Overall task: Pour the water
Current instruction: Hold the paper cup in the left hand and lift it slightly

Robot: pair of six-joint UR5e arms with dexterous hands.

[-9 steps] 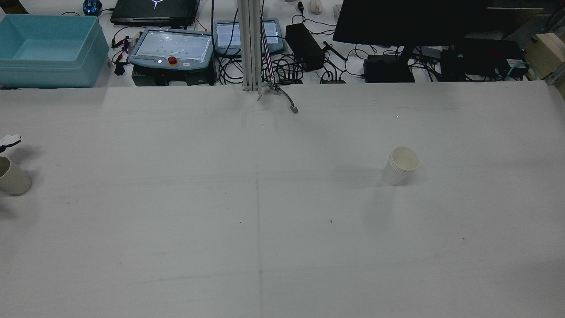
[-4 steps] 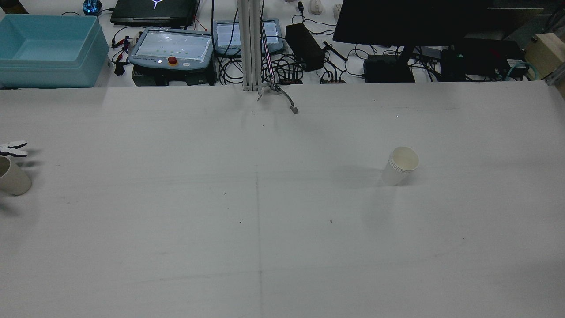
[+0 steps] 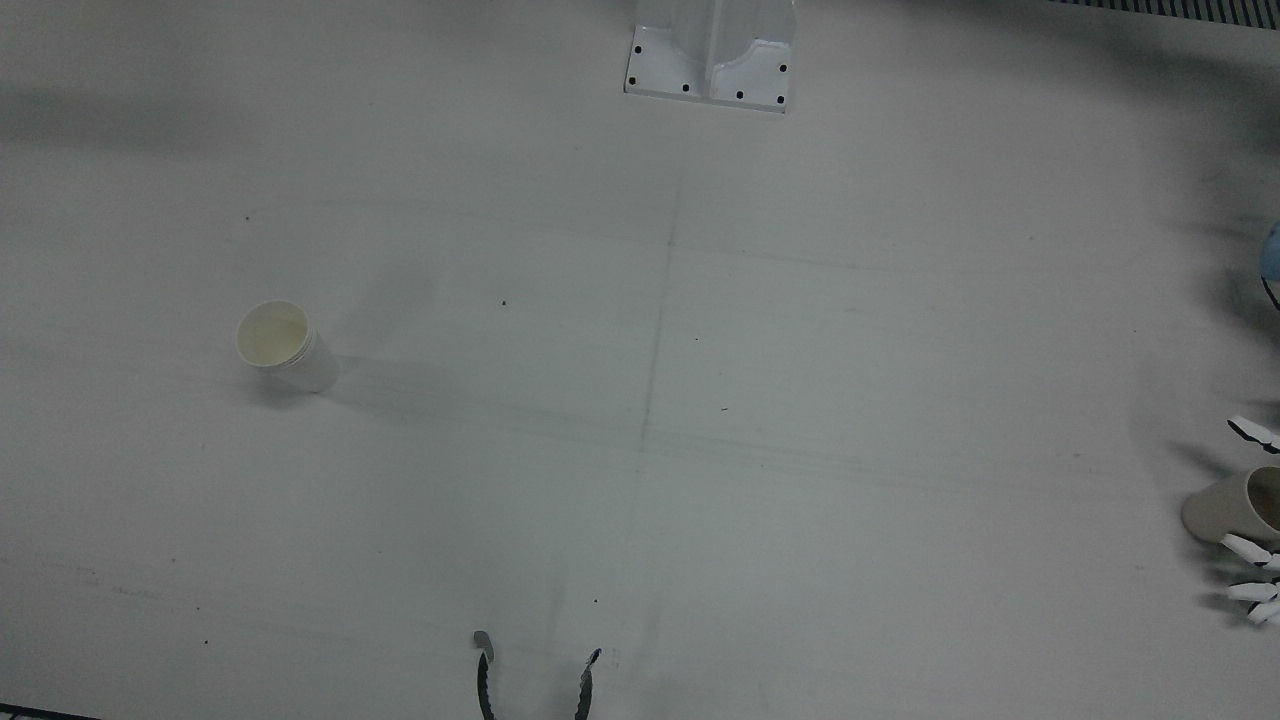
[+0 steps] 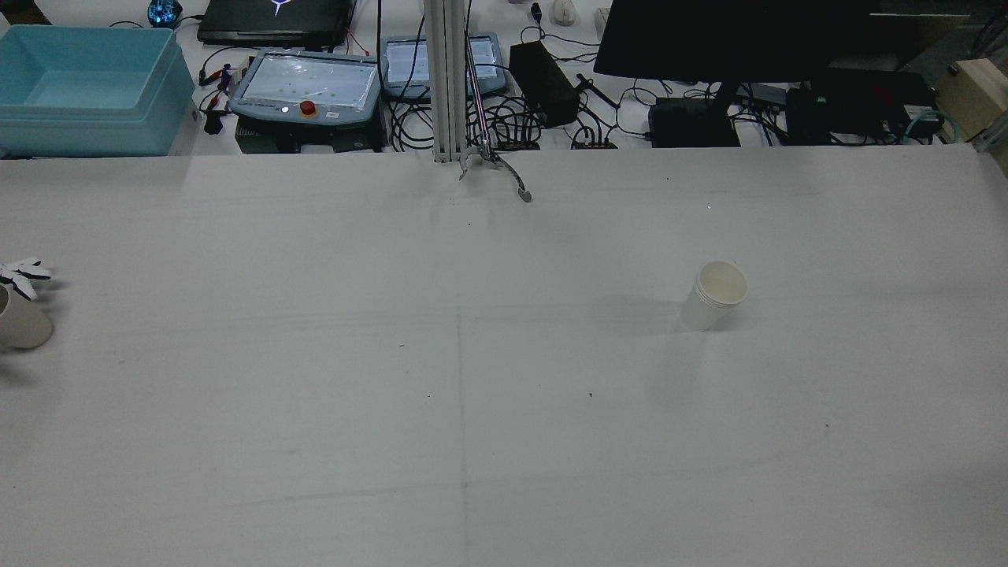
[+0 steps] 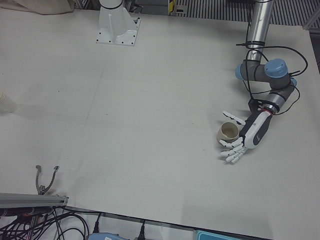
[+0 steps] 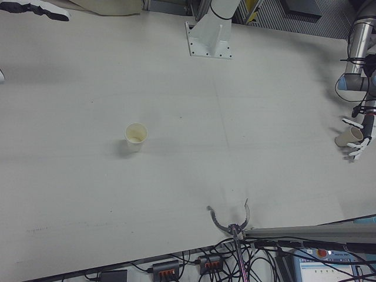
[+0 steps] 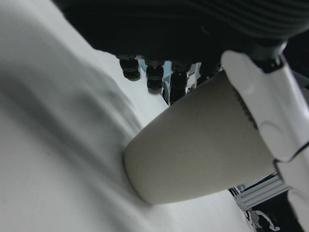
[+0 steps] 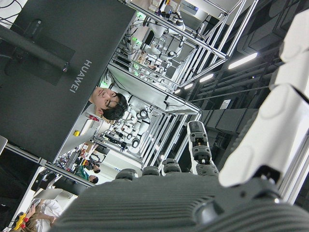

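The left hand [image 5: 248, 136] is reaching around a beige cup [image 5: 228, 132] on the counter, its fingers [image 5: 231, 153] spread on both sides; whether they are gripping it I cannot tell. A white cup [image 3: 281, 344] is standing upright well apart on the other half. The right hand [image 6: 35, 8] is hovering off at the far corner, holding nothing, fingers apart.

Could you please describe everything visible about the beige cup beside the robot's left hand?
The beige cup is a plain tapered cup, paper by its look, standing upright on the white table. Its mouth is open; whether it holds anything cannot be told. The left hand brackets it with spread white fingers, one of them against its wall near the rim, but has not closed on it.
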